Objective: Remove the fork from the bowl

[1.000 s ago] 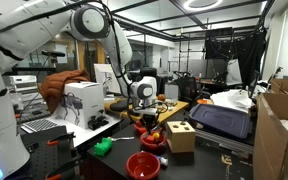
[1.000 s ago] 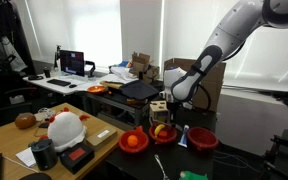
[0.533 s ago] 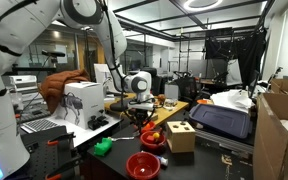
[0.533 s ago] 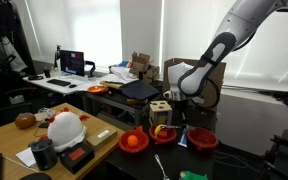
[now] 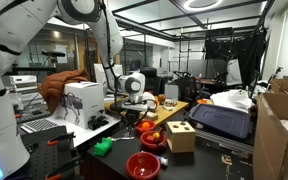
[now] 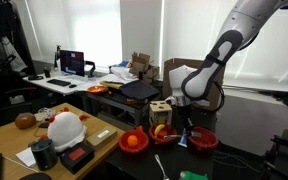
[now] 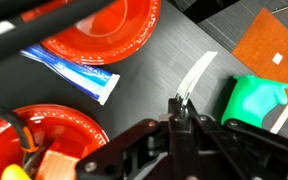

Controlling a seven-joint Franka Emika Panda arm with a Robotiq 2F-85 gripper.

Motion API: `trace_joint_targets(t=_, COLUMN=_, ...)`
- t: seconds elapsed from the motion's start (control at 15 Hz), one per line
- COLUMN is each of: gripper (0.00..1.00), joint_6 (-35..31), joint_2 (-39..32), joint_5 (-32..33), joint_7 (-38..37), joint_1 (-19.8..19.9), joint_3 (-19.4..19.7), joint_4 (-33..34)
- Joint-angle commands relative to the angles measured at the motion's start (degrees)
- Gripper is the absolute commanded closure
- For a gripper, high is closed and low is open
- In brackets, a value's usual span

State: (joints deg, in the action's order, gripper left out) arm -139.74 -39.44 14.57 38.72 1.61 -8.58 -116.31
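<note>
My gripper (image 7: 176, 108) is shut on the handle of a white plastic fork (image 7: 197, 75), which sticks out ahead of the fingertips above the dark table. The dark-red bowl (image 7: 59, 125), holding a yellow item and a small wooden piece, lies at the lower left of the wrist view, apart from the fork. In both exterior views the gripper (image 5: 134, 116) (image 6: 185, 122) hangs beside this bowl (image 5: 152, 141) (image 6: 165, 135), not over it. The light wooden block (image 5: 181, 137) stands next to the bowl.
A brighter red bowl (image 7: 104, 25) (image 5: 143, 165) and a blue-and-white packet (image 7: 74, 72) lie near. A green object (image 7: 252, 100) (image 5: 104, 147) and an orange-brown sheet (image 7: 274, 45) lie beyond the fork. An orange bowl (image 6: 134, 142) and clutter surround.
The gripper has moved sideways away from above the dark-red bowl, carrying the fork with it, and now hangs over the bare table between the bowls and the green object.
</note>
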Motion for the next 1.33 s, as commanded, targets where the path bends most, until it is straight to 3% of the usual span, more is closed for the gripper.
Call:
trace_joint_targets(t=0.0, gripper=0.98, joint_6=-0.10, joint_2=1.71, joint_5=-0.74, joint_7=3.34, joint_1=0.15, joint_3=-2.62, joint_4=-3.27)
trace_joint_targets(t=0.47, gripper=0.98, joint_6=-2.36, joint_2=-1.58, joint_5=0.07, joint_7=2.52, joint_1=-1.67, joint_3=-2.92, joint_4=-1.65)
trace_joint_targets(t=1.0, gripper=0.98, joint_6=-9.68, joint_2=-8.88, joint_5=-0.02, joint_7=-1.42, joint_1=-1.86, joint_3=0.83, joint_4=5.75)
trace_joint_targets(t=1.27, gripper=0.98, joint_6=-8.94, joint_2=-12.51, joint_5=-0.41, joint_7=-5.31, joint_1=-1.83, joint_3=1.83, joint_4=8.34)
